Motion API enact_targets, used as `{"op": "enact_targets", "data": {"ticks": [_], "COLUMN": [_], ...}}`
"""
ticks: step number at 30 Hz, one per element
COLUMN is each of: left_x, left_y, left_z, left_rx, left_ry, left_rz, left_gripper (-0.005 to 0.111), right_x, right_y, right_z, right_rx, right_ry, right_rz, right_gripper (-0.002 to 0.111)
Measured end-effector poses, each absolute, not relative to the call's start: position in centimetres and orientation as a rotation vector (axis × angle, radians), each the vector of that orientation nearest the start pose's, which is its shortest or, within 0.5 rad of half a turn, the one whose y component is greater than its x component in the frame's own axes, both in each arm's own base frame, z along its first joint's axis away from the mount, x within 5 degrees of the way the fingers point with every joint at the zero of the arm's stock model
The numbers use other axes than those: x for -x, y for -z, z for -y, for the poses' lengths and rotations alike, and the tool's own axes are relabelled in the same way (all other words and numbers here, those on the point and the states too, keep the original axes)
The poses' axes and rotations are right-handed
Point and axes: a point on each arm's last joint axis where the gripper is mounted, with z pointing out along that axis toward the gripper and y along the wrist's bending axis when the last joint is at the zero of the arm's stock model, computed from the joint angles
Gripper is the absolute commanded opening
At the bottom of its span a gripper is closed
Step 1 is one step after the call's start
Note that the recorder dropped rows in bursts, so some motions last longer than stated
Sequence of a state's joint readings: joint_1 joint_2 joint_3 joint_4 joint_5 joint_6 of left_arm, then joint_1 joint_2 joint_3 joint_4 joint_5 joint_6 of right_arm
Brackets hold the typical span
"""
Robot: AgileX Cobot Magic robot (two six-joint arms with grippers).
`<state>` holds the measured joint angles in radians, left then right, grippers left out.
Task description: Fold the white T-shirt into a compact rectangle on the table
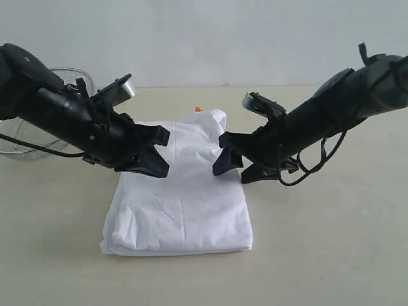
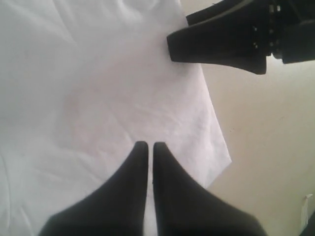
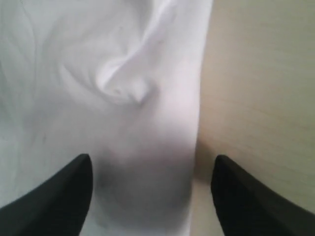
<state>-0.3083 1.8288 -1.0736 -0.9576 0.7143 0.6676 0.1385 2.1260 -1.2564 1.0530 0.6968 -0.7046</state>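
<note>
Both empty: black left claw [image 2: 150, 145] pinched closed, black right claw [image 3: 152, 164] spread wide, above a folded white cotton T-shirt [image 1: 185, 204] on a pale beige worktop [image 1: 319, 255]

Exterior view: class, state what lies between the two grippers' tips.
Only a wrinkled stretch of the white T-shirt lies between the left gripper and the right gripper; nothing else sits there, as the exterior view shows.
</note>
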Motion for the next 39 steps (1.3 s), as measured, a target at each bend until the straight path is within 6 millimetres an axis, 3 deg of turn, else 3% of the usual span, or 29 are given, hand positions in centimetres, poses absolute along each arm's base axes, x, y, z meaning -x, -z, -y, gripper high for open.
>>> {"op": "enact_targets", "data": {"ticks": [4, 9, 15, 25, 32, 39], "left_x": [-32.1, -32.5, -32.7, -32.9, -33.0, -33.1], "left_y": [-17.7, -17.4, -15.0, -14.3, -11.6, -10.8], "left_z": [15.1, 14.9, 15.0, 14.8, 14.7, 14.6], "left_rx": [-0.428, -0.429, -0.420, -0.431, -0.445, -0.425], "left_ry": [0.856, 0.794, 0.793, 0.748, 0.715, 0.706], "left_rz": [-2.688, -2.672, -2.746, -2.750, -2.825, -2.850], "left_gripper": [0.004, 0.004, 0.004, 0.004, 0.004, 0.004], "right_x": [-39.3, -39.0, -38.9, -38.9, -38.9, -38.9], "right_y": [-10.4, -10.3, -10.0, -9.7, -9.7, -9.6], "right_z": [-11.4, -11.7, -11.8, -11.7, -11.7, -11.7], "right_rx": [0.016, 0.037, 0.045, 0.046, 0.046, 0.044], "right_ry": [-1.081, -1.148, -1.159, -1.151, -1.151, -1.156], "right_rz": [-2.712, -2.720, -2.732, -2.739, -2.739, -2.742], "right_gripper": [0.065, 0.064, 0.044, 0.044, 0.044, 0.044]}}
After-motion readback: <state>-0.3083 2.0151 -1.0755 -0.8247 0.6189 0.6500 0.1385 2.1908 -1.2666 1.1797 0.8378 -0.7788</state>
